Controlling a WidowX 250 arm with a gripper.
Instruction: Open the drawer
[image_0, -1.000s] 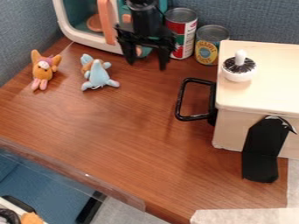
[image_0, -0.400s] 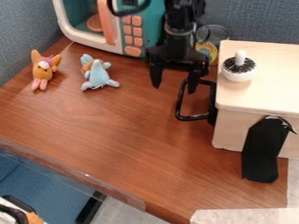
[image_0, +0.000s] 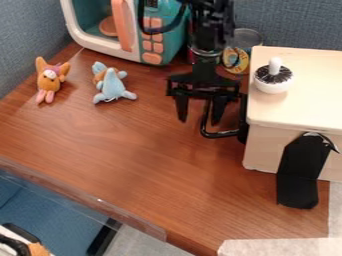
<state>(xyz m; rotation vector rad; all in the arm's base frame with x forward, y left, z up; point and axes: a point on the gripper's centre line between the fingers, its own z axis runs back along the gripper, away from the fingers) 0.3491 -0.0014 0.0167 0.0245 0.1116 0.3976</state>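
Note:
The black gripper (image_0: 199, 119) hangs at the upper middle of the camera view, its two fingers spread apart and pointing down. It is open, and the outer bar of the box's handle is visible between the fingers. The wooden drawer box (image_0: 284, 135) stands at the right. A black loop handle (image_0: 220, 134) sticks out from its left side. The right finger shows inside the loop in the view, just right of the handle's outer bar; whether they touch I cannot tell.
A white knob with a dark ring (image_0: 273, 79) sits on the box top, and a black bracket (image_0: 300, 172) leans at its front. Two plush toys, orange (image_0: 49, 80) and light blue (image_0: 113, 89), lie left. Behind are a toy microwave (image_0: 133, 47) and a can (image_0: 238, 57).
From the back of the table, the gripper has come forward and to the right, and lower, to the handle. It stayed open. Box and handle have not moved.

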